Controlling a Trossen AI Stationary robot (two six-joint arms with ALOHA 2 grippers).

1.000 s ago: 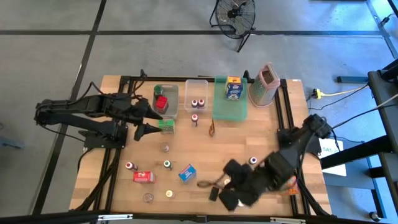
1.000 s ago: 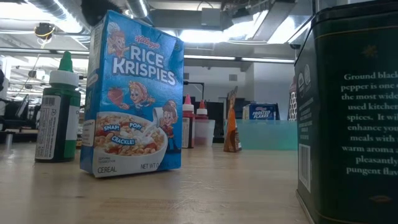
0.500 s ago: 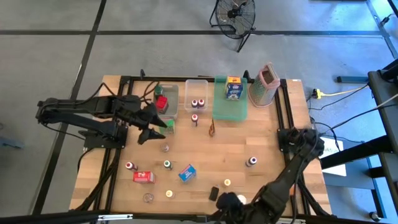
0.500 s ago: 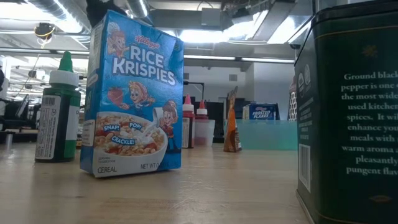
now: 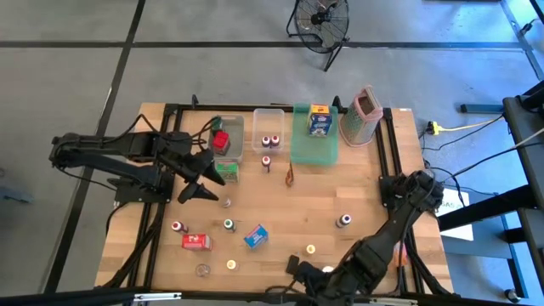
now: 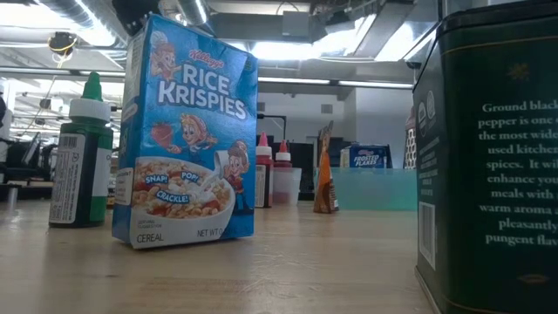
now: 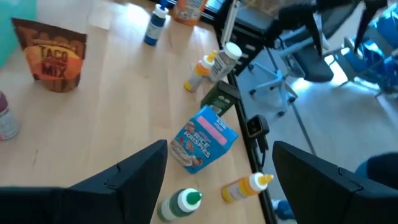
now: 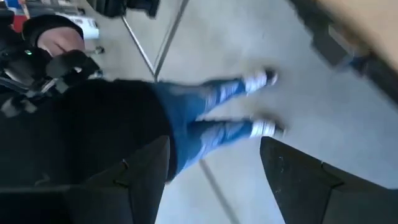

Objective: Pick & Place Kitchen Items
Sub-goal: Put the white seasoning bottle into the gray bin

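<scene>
The kitchen items lie scattered on the wooden table (image 5: pixel 365 187). Among them are a blue Rice Krispies box (image 5: pixel 255 235) (image 7: pixel 203 138) (image 6: pixel 187 131), a red box (image 5: pixel 196 241), a green-capped bottle (image 5: pixel 229 224) (image 6: pixel 83 157), a green box (image 5: pixel 228 171), a taco mix packet (image 5: pixel 290 176) (image 7: pixel 57 55) and a black pepper tin (image 5: pixel 292 264) (image 6: pixel 493 148). My left gripper (image 5: pixel 211 184) (image 7: pixel 221 145) hovers open beside the green box, holding nothing. My right gripper (image 5: pixel 310 283) (image 8: pixel 215 140) is open at the table's near edge and points out over the floor.
At the far edge stand a clear bin with a red box (image 5: pixel 223 136), a clear bin with two bottles (image 5: pixel 270 138), a green tray (image 5: pixel 314 146) and a pinkish grater (image 5: pixel 364 115). A person in jeans (image 8: pixel 205 124) stands on the floor beyond the near edge.
My right arm has swung from above the table's near right part toward the near edge and tipped, so its gripper now points past the edge at the floor. My left gripper has turned and drifted slightly toward the near edge, away from the green box. No item has moved.
</scene>
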